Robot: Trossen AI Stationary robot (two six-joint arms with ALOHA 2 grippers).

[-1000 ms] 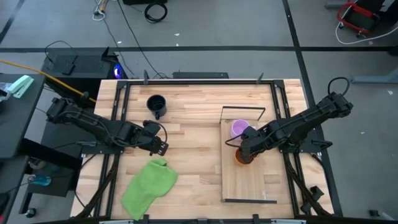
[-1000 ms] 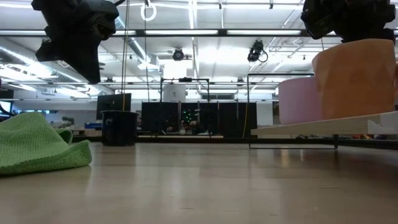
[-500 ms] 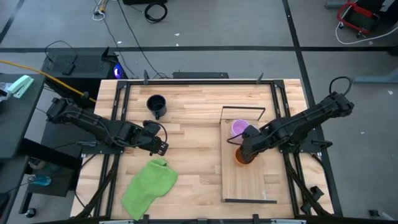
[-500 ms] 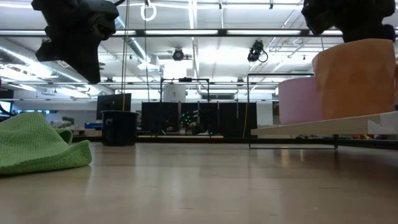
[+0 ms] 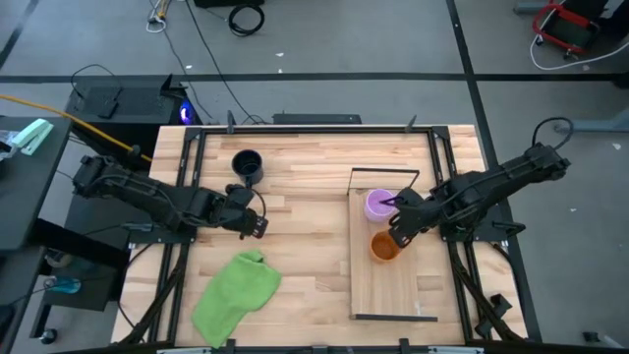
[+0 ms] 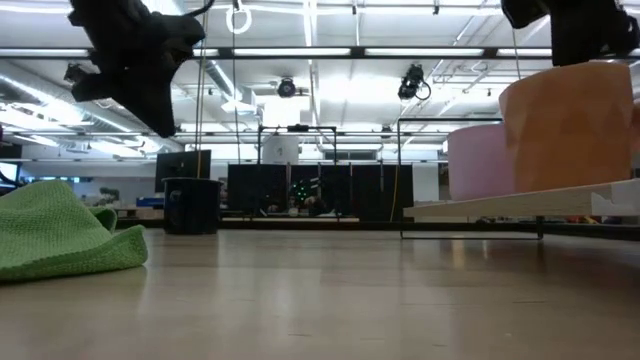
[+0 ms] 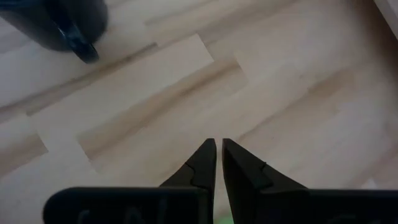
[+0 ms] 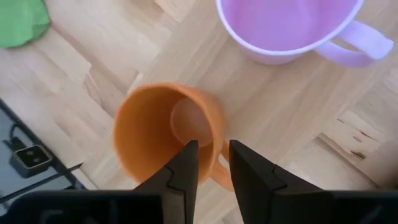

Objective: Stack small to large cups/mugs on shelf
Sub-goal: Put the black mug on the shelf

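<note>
The orange mug (image 5: 383, 247) stands upright on the shelf board (image 5: 393, 290), beside the light purple mug (image 5: 377, 205), which stands toward the board's far end. My right gripper (image 8: 213, 155) hangs open just above the orange mug's handle side (image 8: 219, 175), touching nothing. The black mug (image 5: 247, 165) stands on the tabletop at the far left. My left gripper (image 5: 257, 224) hovers shut over bare tabletop, nearer than the black mug (image 7: 56, 25), and holds nothing.
A green cloth (image 5: 236, 293) lies crumpled on the tabletop near the front left. Thin black wire frames (image 5: 385, 173) stand at the shelf's far and near ends. Bare wood lies between the black mug and the shelf.
My right gripper has risen off the orange mug. The mug's mouth is now uncovered in the high view. The mug stays upright in place on the shelf.
</note>
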